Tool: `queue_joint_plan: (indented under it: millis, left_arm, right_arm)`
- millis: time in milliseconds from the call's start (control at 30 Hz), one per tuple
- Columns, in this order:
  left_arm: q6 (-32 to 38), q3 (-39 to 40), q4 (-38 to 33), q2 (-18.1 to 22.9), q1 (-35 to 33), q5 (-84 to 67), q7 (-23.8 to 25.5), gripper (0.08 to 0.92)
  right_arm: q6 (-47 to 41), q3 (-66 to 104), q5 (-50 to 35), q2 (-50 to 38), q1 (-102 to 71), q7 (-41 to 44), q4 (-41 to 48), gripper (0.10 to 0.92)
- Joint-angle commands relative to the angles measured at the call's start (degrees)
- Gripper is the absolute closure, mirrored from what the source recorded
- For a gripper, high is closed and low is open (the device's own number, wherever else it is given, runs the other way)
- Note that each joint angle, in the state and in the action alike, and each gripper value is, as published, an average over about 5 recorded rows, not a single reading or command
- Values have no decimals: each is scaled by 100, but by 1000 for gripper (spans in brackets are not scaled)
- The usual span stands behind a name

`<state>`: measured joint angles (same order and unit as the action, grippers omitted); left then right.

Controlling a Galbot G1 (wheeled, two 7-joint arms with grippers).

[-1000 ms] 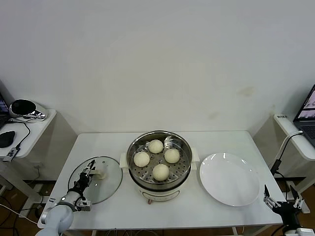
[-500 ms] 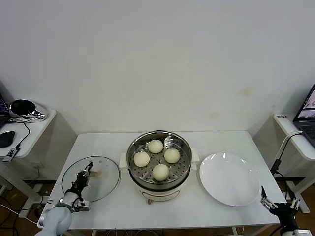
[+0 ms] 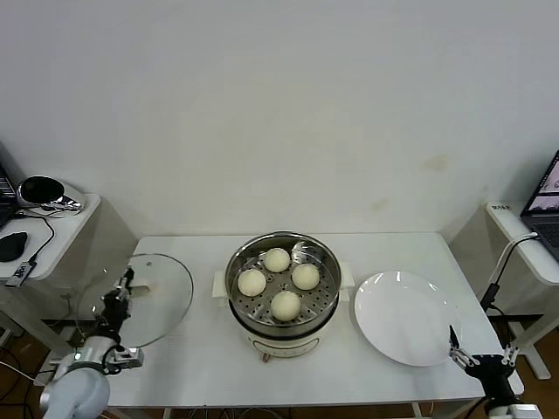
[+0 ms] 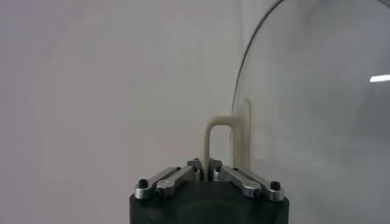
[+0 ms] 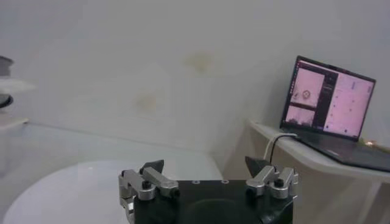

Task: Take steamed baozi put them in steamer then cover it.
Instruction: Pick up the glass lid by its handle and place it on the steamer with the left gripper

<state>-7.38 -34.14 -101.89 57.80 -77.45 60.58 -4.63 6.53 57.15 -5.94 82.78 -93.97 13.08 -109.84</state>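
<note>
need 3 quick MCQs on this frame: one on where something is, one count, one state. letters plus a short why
1. Where is the round clear glass lid?
A. on the steamer
B. held in the air at the table's left edge
C. on the plate

2. How many small cream-white buns sit in the round stainless-steel steamer?
A. two
B. three
C. four

3. How do the left gripper jaws stand?
A. shut on the lid's cream-white handle
B. open, empty
C. shut on a bun

Key:
1 B: the head view shows it raised and tilted, left of the steamer.
2 C: four on the perforated tray.
3 A: the left wrist view shows them closed on the handle.
</note>
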Motion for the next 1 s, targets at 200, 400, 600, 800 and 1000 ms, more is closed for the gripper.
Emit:
queue_joint_plan:
  millis: [200, 400, 600, 800, 1000]
  left_arm:
    - [-1980, 1451, -2844, -926, 138, -1157, 1083, 860]
    - [-2344, 3071, -2236, -601, 1280, -564, 1122, 860]
    - [-2837, 4040, -1680, 232, 2434, 344, 1655, 860]
    - [-3071, 4373, -1213, 793, 2847, 930, 2124, 860]
    - [-3060, 4531, -792, 1387, 2942, 1402, 2305, 860]
  right_arm:
    - [53, -308, 231, 103, 20, 61, -141, 203]
    - [37, -407, 386, 200, 48, 46, -201, 203]
    - [50, -445, 621, 286, 100, 11, -198, 203]
    - [76, -460, 724, 314, 131, -10, -120, 203]
    - [122, -470, 785, 301, 158, -20, 1, 203]
